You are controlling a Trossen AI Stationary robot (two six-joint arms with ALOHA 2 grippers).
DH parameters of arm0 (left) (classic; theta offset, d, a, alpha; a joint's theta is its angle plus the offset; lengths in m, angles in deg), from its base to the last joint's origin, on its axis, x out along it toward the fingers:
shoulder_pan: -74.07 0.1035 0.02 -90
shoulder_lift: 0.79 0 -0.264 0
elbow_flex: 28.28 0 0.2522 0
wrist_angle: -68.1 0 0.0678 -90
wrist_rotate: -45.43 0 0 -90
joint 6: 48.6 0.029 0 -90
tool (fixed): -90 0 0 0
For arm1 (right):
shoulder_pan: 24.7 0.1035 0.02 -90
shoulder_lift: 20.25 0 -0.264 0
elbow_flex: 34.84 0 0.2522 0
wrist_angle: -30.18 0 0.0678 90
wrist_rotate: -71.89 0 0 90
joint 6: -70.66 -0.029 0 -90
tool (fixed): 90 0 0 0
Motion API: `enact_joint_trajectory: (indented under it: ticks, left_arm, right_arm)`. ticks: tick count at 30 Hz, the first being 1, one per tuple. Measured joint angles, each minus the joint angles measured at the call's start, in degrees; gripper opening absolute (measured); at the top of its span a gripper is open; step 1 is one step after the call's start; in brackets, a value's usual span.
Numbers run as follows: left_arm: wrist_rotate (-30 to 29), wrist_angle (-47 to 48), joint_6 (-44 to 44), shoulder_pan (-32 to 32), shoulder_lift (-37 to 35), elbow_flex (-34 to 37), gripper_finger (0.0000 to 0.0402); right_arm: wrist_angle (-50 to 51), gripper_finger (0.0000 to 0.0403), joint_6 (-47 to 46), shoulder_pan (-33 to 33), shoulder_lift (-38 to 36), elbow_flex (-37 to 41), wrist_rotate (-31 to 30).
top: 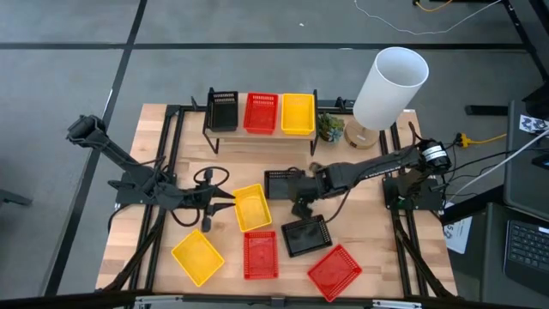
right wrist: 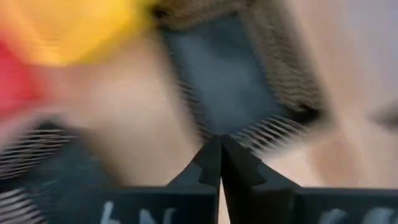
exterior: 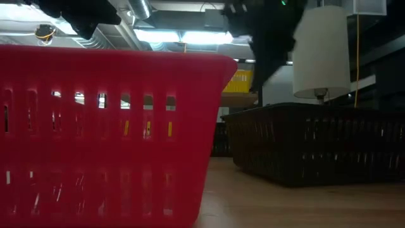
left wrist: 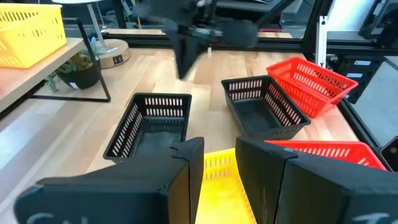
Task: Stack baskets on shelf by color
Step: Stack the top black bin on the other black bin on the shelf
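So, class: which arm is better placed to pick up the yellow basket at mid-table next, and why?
Left. The left gripper is right at the yellow basket, whose rim shows between its open fingers in the left wrist view. The right gripper, fingers shut, hangs between the two black baskets.

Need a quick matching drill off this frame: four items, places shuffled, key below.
Items
1. black basket on the shelf
2. yellow basket on the shelf
3. lamp
4. left gripper

Places
A. end of the shelf row on the right arm's side
B. at a yellow basket on the table, fingers apart
C. end of the shelf row on the left arm's side
D. far right corner of the table, beside a small plant

Pairs: 1-C, 2-A, 3-D, 4-B
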Motion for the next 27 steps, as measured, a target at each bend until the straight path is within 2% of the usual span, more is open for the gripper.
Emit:
enact_joint_trajectory:
  ticks: [3,7,11,15,17,18,21,27]
  left_arm:
    - [-0.03,-0.71,-0.01,0.32,-0.02,0.0,0.0086]
    - [-0.02,-1.77,0.0,0.36,-0.04,0.0,0.0086]
    - [-0.02,-1.73,0.0,0.36,-0.04,0.0,0.0086]
    - [-0.02,-1.71,0.0,0.36,-0.04,0.0,0.0086]
    - [-0.02,-1.71,0.0,0.36,-0.04,0.0,0.0086]
    - [-0.02,-1.71,-0.03,0.36,-0.04,0.0,0.0086]
    - [-0.02,-1.67,-1.34,0.36,-0.04,0.0,0.0086]
    - [-0.04,-1.67,-4.96,0.34,0.13,0.0,0.0086]
  right_arm:
    - [9.91,0.0003,-8.76,-0.38,0.0,2.09,-4.52]
    - [5.95,0.0005,-14.73,-2.41,0.22,9.21,-5.21]
    - [-14.9,0.0002,-14.12,-4.47,0.28,16.24,-5.65]
    - [-46.59,0.0004,-2.58,-5.58,0.29,20.17,5.31]
    - [-56.0,0.0005,2.64,-5.51,0.26,20.47,9.74]
    - [-57.65,0.0004,4.03,-5.45,0.14,20.17,10.99]
    - [-56.1,0.0002,6.27,-5.23,0.07,17.95,11.41]
    - [-41.91,0.0008,9.47,-4.9,0.04,11.6,16.91]
